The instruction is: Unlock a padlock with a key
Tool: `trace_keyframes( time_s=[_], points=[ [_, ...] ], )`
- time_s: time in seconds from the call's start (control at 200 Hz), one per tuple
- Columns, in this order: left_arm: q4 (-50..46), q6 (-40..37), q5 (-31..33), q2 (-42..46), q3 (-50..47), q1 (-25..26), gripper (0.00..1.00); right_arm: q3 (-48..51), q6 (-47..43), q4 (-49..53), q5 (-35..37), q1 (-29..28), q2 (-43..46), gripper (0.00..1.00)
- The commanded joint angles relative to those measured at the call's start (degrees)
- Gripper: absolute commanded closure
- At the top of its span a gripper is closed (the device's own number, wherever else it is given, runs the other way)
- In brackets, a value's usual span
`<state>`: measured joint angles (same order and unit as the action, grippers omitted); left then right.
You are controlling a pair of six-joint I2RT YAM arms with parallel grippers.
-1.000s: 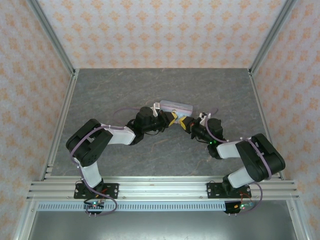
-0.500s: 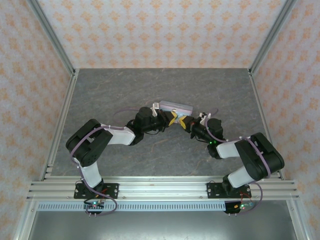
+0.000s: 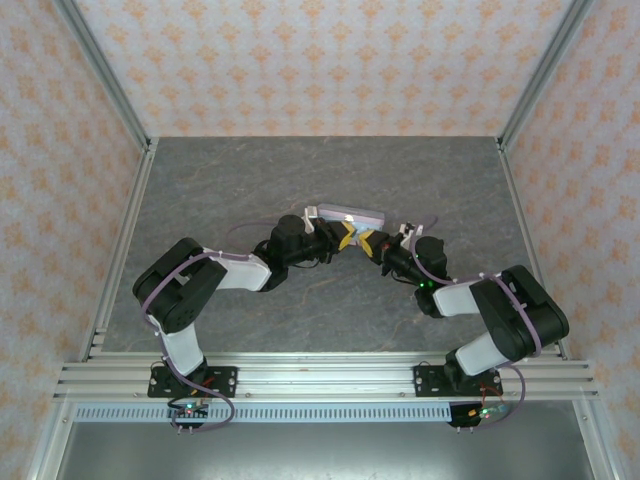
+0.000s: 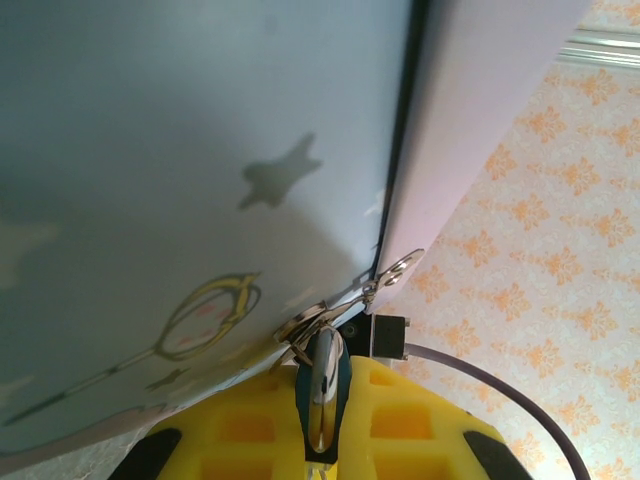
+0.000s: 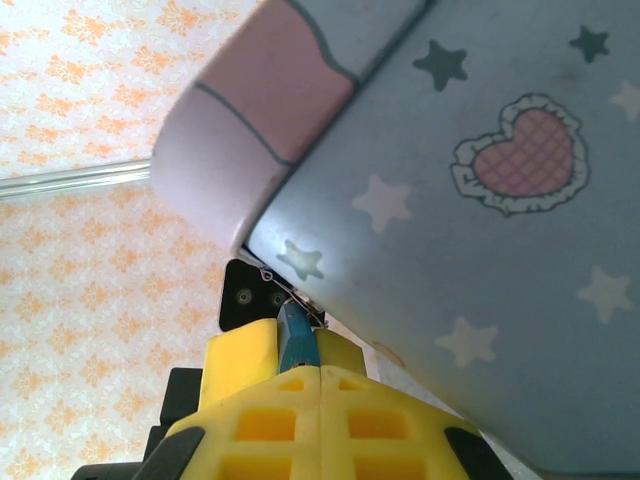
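- Left gripper (image 3: 344, 236), mid-table, has its jaws pinched narrow on the teal padlock, its shiny metal shackle toward the camera (image 4: 322, 390); it is held edge-on, likely so its keyhole can point across at the key
- Right gripper (image 3: 371, 243), just to its right, is clamped tight on something thin, apparently the key — holding it at the padlock
- Both tips nearly meet on the near side of the pale tin (image 3: 348, 213); whether the key sits in the keyhole cannot be told

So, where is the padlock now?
In the right wrist view, the padlock is pinched between the left gripper's fingertips, close beside the tin's rounded corner.
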<state>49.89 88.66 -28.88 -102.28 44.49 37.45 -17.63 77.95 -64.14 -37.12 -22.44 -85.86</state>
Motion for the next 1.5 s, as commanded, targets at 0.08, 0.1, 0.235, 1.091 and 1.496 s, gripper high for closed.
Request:
trace_keyframes(
  time_s=[0.08, 0.1, 0.235, 1.091, 1.496],
  points=[
    [9.4, -0.5, -6.2, 1.3, 0.8, 3.7, 1.0, -2.6, -2.3, 2.9, 0.3, 0.4, -0.4, 1.0],
    [9.4, -0.5, -6.2, 1.4, 0.7, 3.7, 1.0, -2.7, -2.4, 3.0, 0.3, 0.4, -0.4, 1.0],
    [9.3, -0.7, -6.4, 1.4, 0.4, 3.8, 1.0, -3.9, -3.5, 4.2, -0.4, 1.0, -0.6, 1.0],
    [8.6, -1.1, -6.8, 1.1, 1.6, 4.7, 1.0, -6.4, -2.5, 2.7, -0.8, -0.1, -3.7, 1.0],
    [8.6, -0.5, -5.9, 0.5, 1.5, 5.3, 1.0, -8.8, -7.8, 8.9, 0.4, -3.8, -1.8, 1.0]
  ],
)
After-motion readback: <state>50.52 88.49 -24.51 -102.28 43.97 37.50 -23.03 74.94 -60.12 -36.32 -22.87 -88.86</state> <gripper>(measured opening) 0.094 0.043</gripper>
